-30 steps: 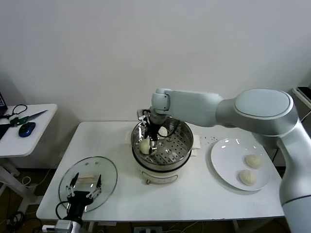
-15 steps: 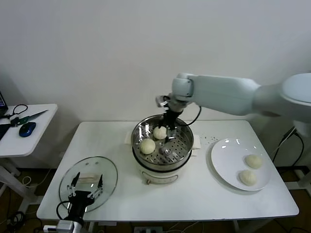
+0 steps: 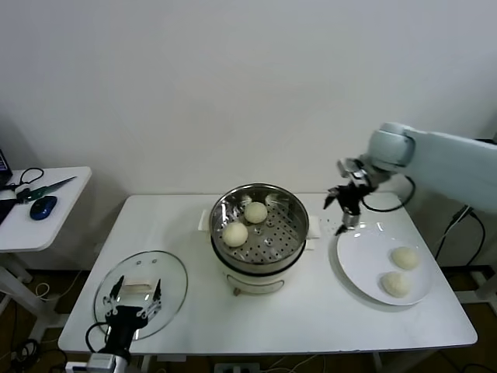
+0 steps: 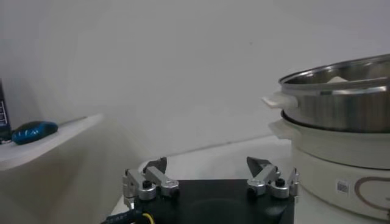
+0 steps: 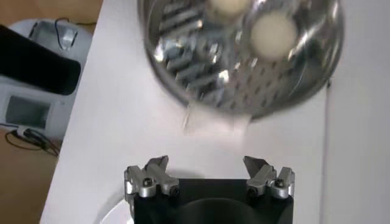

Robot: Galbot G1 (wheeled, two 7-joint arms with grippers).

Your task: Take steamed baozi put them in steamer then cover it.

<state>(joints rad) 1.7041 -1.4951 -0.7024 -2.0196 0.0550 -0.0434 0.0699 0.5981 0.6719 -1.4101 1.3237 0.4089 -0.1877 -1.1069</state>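
Note:
The steamer (image 3: 290,231) stands mid-table on its white pot base (image 3: 252,279). Two baozi (image 3: 235,233) (image 3: 255,211) lie inside it. Two more baozi (image 3: 404,257) (image 3: 395,284) lie on the white plate (image 3: 361,260) at the right. My right gripper (image 3: 342,216) is open and empty, raised between steamer and plate, over the plate's far-left rim. In the right wrist view the gripper (image 5: 207,165) is open, with the steamer (image 5: 201,73) and a baozi (image 5: 274,33) beyond. The glass cover (image 3: 169,273) lies at the front left. My left gripper (image 3: 133,299) hovers open over it.
A side table (image 3: 54,210) at the far left holds a blue mouse (image 3: 43,206) and scissors (image 3: 35,189). In the left wrist view the steamer (image 4: 341,97) rises close to the open left gripper (image 4: 207,169). The table's front edge is near the cover.
My right gripper let go of a baozi in the steamer, rose out and swung right to the plate's edge. The steamer now holds two baozi. The left arm has not moved.

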